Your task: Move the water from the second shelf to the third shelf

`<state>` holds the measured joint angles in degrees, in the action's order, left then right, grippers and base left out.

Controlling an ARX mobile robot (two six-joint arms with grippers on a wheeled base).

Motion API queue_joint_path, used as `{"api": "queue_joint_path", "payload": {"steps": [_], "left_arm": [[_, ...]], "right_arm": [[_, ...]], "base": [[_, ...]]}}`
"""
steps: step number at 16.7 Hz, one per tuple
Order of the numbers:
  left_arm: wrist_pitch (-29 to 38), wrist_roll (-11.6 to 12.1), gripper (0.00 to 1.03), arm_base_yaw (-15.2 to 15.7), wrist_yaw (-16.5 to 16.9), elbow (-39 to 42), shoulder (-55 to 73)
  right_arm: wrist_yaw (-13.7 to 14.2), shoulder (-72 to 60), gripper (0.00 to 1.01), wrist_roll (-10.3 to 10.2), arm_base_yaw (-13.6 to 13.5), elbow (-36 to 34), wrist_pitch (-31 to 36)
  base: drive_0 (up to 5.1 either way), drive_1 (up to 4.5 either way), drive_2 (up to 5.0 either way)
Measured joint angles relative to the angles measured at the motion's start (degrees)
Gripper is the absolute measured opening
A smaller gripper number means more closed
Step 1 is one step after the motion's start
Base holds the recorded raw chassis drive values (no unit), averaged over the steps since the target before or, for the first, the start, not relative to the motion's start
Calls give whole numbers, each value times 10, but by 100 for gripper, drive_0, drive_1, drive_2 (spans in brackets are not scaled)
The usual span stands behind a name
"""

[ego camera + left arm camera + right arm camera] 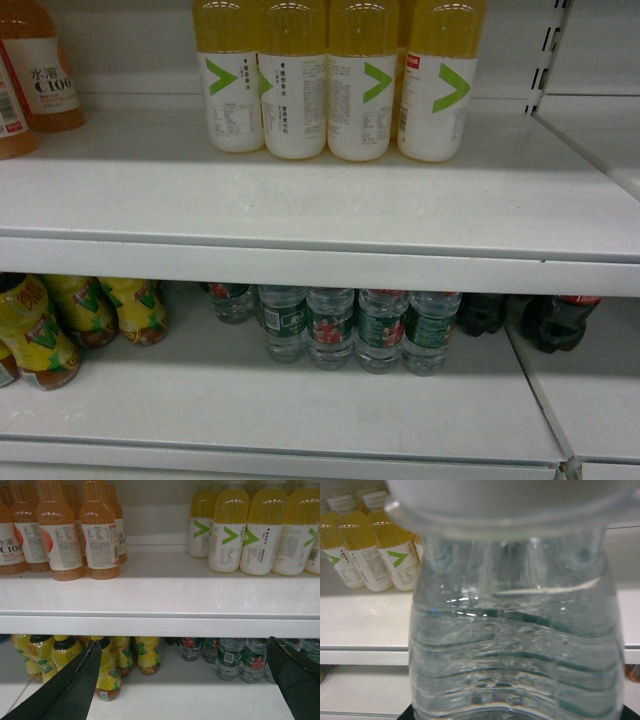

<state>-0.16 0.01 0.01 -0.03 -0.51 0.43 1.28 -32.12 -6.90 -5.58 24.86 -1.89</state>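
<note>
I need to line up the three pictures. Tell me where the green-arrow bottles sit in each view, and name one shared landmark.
Head: green-arrow bottles at top centre, a row on the upper shelf.
Left wrist: upper right, on the same shelf.
Right wrist: upper left, behind a close-up water bottle.
Shared landmark: the white front lip of that shelf, just below them in every view.

Two white shelves are seen: an upper shelf point(300, 205) and a lower shelf point(280, 400). On the upper, four yellow bottles point(340, 80) are lined up at the back, with orange bottles point(35, 70) at far left. On the lower, yellow-labelled bottles point(80, 315) are stood left, water bottles point(350, 325) centre, cola bottles point(545, 320) right.
</note>
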Motion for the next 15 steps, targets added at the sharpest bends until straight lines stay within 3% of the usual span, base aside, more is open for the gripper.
{"api": "queue_joint_path", "payload": {"steps": [15], "left_arm": [[-1, 0, 98, 0, 0, 0, 0]], "right_arm": [[1, 0, 42, 0, 0, 0, 0]], "base": [[0, 0, 0]]}}
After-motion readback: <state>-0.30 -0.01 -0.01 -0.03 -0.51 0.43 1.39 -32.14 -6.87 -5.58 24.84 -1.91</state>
